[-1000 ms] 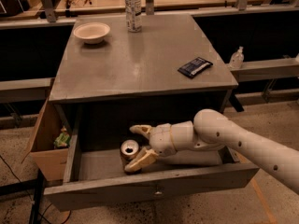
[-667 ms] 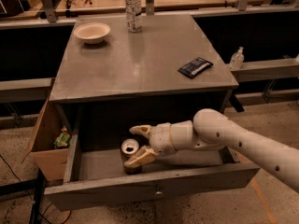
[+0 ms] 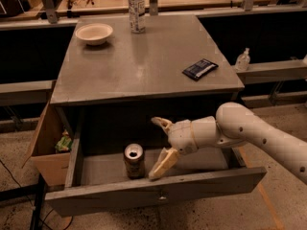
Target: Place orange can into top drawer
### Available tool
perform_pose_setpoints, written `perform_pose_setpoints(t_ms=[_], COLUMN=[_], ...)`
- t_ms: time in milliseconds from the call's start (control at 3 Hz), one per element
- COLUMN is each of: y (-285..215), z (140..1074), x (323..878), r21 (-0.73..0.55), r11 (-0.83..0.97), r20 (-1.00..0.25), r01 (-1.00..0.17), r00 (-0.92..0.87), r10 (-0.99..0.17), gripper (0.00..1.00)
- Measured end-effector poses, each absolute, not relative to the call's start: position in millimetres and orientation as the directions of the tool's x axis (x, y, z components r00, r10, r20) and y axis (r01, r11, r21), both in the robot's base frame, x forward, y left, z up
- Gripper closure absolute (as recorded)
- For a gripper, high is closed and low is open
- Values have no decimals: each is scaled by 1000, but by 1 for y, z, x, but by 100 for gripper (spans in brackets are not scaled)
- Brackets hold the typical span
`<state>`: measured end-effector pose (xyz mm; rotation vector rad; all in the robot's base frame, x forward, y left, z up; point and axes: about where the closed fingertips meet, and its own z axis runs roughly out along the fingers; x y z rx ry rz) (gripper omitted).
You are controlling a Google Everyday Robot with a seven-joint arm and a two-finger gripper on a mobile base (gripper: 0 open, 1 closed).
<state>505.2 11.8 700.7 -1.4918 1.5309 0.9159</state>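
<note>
Within the last second the white two-finger gripper (image 3: 153, 148) had drawn back a little to the right, so the small golden-orange metal can with the silver top (image 3: 134, 160) no longer sat between its fingers. The can stood upright on the floor of the wide, shallow grey wooden top drawer (image 3: 158, 196), left of centre. The gripper hung released, fingers spread, just right of the can, its near finger close beside it. The placing looked done.
</note>
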Motion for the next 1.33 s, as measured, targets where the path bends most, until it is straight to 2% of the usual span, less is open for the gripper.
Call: perform_pose_setpoints(t_ms=[333,667,1000,1333], y=[-31,-67,-116,-117], z=[735,769,839,836], x=[484,471,457,454], r21=[49,47,-103,-95], r11=[16,96,308,301], r20=[-923,-915,-892,-891], r01=[-999,-994,-946,-949], r00=[-51,-81,-49,-54], r10=[-382,-396,-449,-450], gripper=[27,50,78,64])
